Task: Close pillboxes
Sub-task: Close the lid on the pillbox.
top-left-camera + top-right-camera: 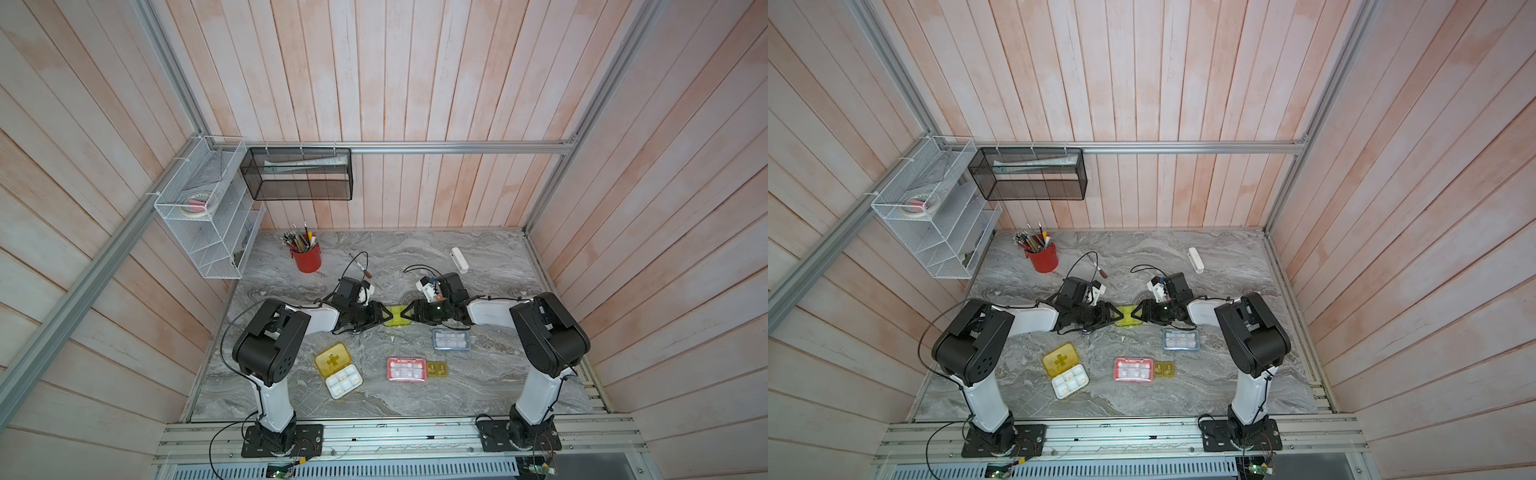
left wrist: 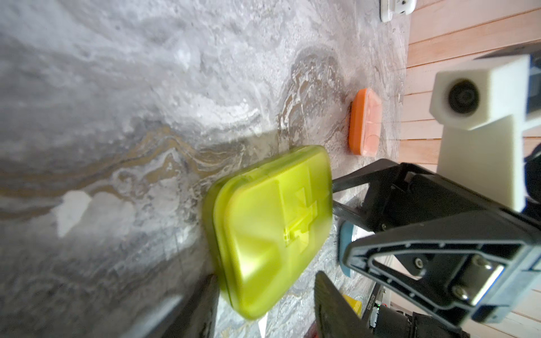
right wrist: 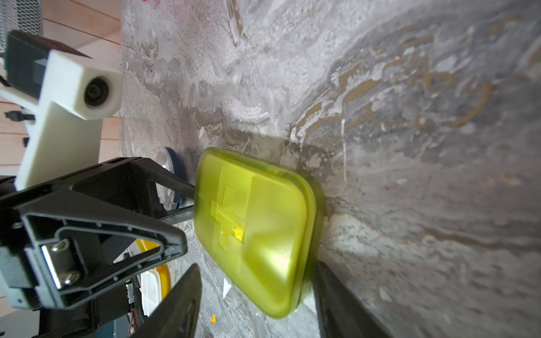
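The lime-green pillbox (image 1: 395, 316) (image 1: 1127, 316) lies flat mid-table with its lid down (image 2: 269, 222) (image 3: 257, 222). My left gripper (image 1: 376, 316) (image 2: 265, 281) stands open astride one end, one finger against the box's edge and the other apart from it. My right gripper (image 1: 411, 316) (image 3: 257, 266) stands open astride the opposite end in the same way. The yellow pillbox with a cross (image 1: 333, 360) lies open beside its white tray. The pink (image 1: 407, 369), small amber (image 1: 436, 369) and blue-grey (image 1: 451, 339) pillboxes lie nearer the front. The orange one (image 2: 366, 121) and the dark round one (image 3: 168, 164) show in the wrist views.
A red cup of pens (image 1: 306, 257) stands at the back left. A white oblong bar (image 1: 459, 259) lies at the back right, and a small tool (image 1: 368, 274) behind my left wrist. A white wire rack (image 1: 208, 208) and a black mesh basket (image 1: 299, 174) hang on the walls.
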{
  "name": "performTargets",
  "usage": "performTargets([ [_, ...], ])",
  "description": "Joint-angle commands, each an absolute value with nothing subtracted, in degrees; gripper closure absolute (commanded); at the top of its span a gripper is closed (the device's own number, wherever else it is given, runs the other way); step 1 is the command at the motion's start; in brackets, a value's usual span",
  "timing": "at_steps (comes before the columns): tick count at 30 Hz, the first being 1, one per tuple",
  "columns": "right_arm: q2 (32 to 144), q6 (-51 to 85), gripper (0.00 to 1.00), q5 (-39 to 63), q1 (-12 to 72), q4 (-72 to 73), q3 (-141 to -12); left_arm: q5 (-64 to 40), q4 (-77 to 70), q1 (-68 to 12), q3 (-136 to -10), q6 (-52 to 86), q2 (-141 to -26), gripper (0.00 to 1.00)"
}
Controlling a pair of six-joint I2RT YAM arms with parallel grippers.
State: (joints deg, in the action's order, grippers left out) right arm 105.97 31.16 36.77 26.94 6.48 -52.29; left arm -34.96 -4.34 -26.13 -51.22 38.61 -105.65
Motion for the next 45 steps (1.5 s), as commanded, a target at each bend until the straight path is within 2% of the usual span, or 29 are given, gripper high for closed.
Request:
performTargets([
  [1,108.73,29.62,0.37,32.98,26.65,1.91,-51.93,-32.53,-1.41,-25.86,-51.15,37.27,-108.18,0.45],
  [14,108.62,27.69,0.38,28.15,27.24,-2.37,-53.61,-30.64,0.17,-25.87,-52.03,36.32,-109.25,0.47],
  [45,108.2,28.21,0.43,25.56,27.3,-2.86,-53.01,-23.12,7.35,-26.95,-54.32,32.8,-108.9,0.47],
])
